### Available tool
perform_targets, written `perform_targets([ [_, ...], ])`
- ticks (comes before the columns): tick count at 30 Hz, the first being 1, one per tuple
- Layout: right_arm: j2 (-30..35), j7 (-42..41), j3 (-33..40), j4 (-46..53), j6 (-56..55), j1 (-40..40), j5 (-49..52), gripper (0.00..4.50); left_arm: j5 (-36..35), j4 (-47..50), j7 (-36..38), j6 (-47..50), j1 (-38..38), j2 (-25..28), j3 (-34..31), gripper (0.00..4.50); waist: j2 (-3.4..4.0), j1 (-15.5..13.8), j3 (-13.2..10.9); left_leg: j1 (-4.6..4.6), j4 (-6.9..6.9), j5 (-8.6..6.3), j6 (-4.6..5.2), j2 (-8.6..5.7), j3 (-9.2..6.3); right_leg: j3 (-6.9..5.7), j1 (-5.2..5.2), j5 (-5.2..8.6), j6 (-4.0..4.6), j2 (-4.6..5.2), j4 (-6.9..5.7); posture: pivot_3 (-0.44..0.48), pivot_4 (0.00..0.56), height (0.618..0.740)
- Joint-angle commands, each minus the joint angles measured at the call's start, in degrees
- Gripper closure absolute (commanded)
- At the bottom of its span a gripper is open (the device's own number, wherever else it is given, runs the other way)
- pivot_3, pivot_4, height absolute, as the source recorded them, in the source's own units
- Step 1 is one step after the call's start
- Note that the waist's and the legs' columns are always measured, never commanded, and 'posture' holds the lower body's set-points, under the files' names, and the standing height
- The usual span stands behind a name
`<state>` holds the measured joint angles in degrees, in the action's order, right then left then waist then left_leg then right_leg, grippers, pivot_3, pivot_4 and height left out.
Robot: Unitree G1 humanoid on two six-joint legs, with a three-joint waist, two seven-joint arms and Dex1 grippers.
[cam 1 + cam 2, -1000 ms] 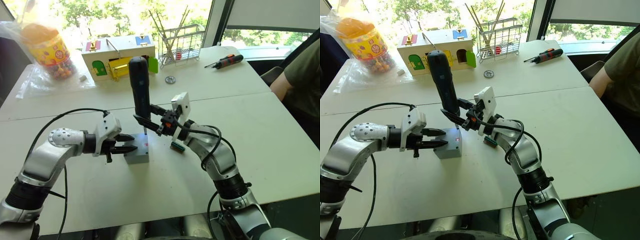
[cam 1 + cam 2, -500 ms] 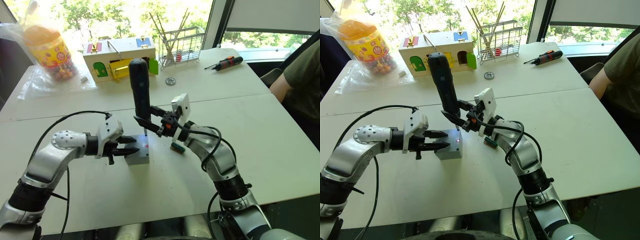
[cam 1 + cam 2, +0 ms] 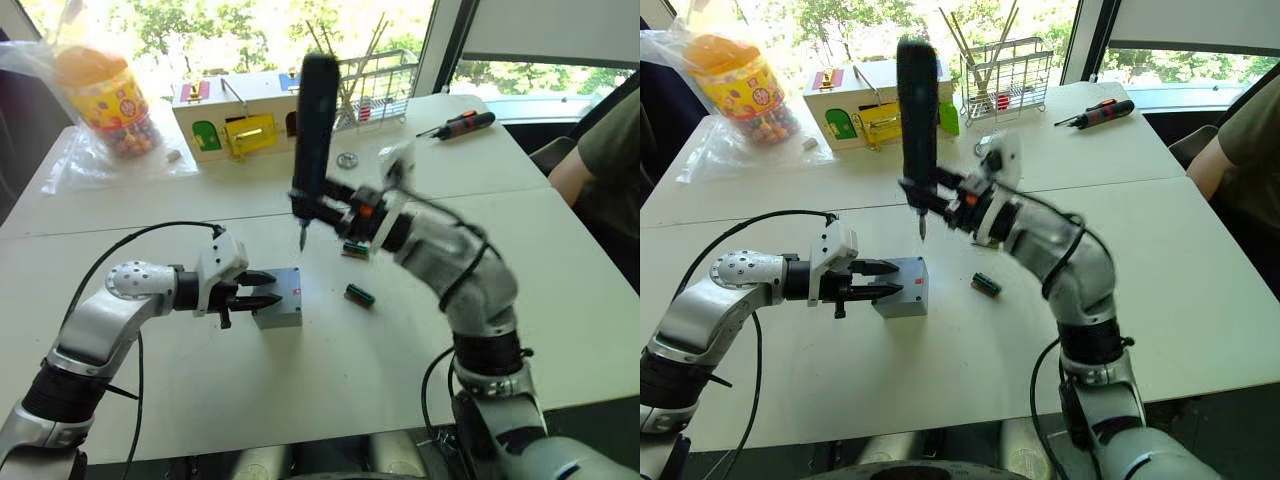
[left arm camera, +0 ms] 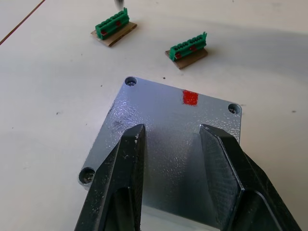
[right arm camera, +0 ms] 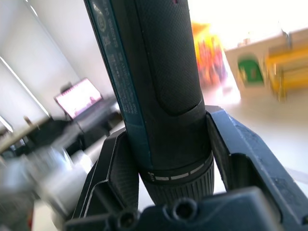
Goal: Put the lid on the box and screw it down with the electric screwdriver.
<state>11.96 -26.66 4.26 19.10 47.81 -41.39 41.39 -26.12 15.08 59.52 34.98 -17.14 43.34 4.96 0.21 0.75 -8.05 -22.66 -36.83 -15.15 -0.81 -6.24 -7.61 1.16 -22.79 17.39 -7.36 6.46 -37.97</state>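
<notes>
Right end effector (image 3: 940, 200) holds electric screwdriver (image 3: 917, 110) above box (image 3: 902, 287).

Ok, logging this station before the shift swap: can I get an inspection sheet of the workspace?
Surface: white table.
Job's things: small grey plastic box, grey lid on it; black electric screwdriver held above.
Clutter: two green connector pieces, orange-and-black hand screwdriver, wooden box, candy jar.
Grippers: left gripper open at box; right gripper shut on screwdriver.
Cables: black arm cables.
Surroundings: person's arm.
</notes>
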Motion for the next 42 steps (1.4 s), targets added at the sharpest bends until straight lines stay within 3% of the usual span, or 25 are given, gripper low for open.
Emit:
perform_targets([
  [1, 2.7, 7.3, 10.1, 1.5, 7.4, -6.7, 10.2, 2.76, -5.9, 0.1, -1.5, 4.4, -3.1, -2.7, -3.9, 2.7, -0.06, -0.1, 0.0, -0.02, -0.01, 0.0, 0.0, 0.0, -0.03, -0.02, -0.03, 0.0, 0.0, 0.0, 0.01, 0.0, 0.15, 0.74],
  [4, 8.7, 13.4, 12.5, -1.8, 18.9, -11.0, 12.0, 2.76, -8.3, -0.2, -2.1, 6.0, -6.4, -4.3, -5.6, 2.7, -0.11, -0.1, -0.1, -0.09, -0.11, 0.0, 0.01, -0.01, -0.08, -0.05, -0.08, 0.0, 0.0, 0.01, 0.03, 0.0, 0.15, 0.74],
  [9, 29.0, 5.1, 6.6, -7.5, 24.6, -12.9, 6.1, 2.76, -7.2, 2.3, 0.0, 5.9, -11.1, -2.2, -2.6, 2.7, -0.09, 0.1, -0.2, -0.88, -0.29, 0.03, -0.01, -0.03, 0.02, -0.05, -0.67, 0.0, -0.01, 0.05, 0.01, 0.0, 0.15, 0.74],
  [11, 36.8, -0.2, 3.6, -11.4, 32.2, -13.3, 7.6, 2.76, -5.5, 4.4, 2.3, 3.7, -11.4, -1.0, 0.1, 2.7, -0.05, 0.2, -0.4, -0.9, -0.25, 0.02, 0.01, -0.04, 0.12, -0.03, -0.72, -0.01, -0.01, 0.09, 0.01, 0.0, 0.15, 0.74],
  [18, 49.9, -10.2, -8.7, -18.1, 40.0, -10.7, 3.9, 2.76, -2.6, 8.0, 0.6, 0.1, -11.7, -4.0, 4.8, 2.7, -0.17, 0.2, -0.7, -0.86, -0.32, -0.15, 0.33, 0.07, 0.44, -0.02, -0.7, -0.01, -0.01, 0.12, 0.04, 0.0, 0.15, 0.74],
  [22, 50.3, -15.5, -14.1, -26.4, 44.5, -11.9, 4.8, 2.76, -0.6, 9.9, 1.2, -1.7, -9.4, -4.3, 7.7, 2.7, -0.18, 0.1, -0.7, -0.86, -0.31, -0.1, 0.23, 0.06, 0.51, 0.0, -0.71, -0.01, -0.01, 0.14, 0.09, 0.0, 0.15, 0.74],
  [29, 45.4, -18.6, -23.4, -41.2, 44.7, -17.0, -0.9, 2.76, 3.7, 9.5, 0.1, -5.0, -6.4, -4.5, 10.2, 2.7, -0.18, 0.0, -0.8, -0.85, -0.37, -0.09, 0.22, 0.05, 0.7, 0.1, -0.73, -0.01, -0.01, 0.19, 0.1, 0.0, 0.15, 0.74],
  [41, 40.9, -23.4, -31.0, -46.7, 40.5, -21.1, -10.0, 2.76, 3.4, 10.5, -2.6, -4.0, -4.4, -6.5, 9.3, 2.7, -0.19, -0.1, -0.8, -0.87, -0.42, -0.1, 0.23, 0.01, 0.7, 0.09, -0.75, -0.01, -0.02, 0.21, 0.07, 0.0, 0.15, 0.74],
  [42, 40.8, -23.7, -31.1, -46.6, 40.2, -21.2, -10.5, 1.75, 3.2, 10.7, -2.8, -3.7, -4.0, -6.4, 9.1, 2.7, -0.19, -0.1, -0.8, -0.87, -0.41, -0.1, 0.23, 0.01, 0.7, 0.09, -0.75, -0.01, -0.02, 0.21, 0.07, 0.0, 0.15, 0.74],
])
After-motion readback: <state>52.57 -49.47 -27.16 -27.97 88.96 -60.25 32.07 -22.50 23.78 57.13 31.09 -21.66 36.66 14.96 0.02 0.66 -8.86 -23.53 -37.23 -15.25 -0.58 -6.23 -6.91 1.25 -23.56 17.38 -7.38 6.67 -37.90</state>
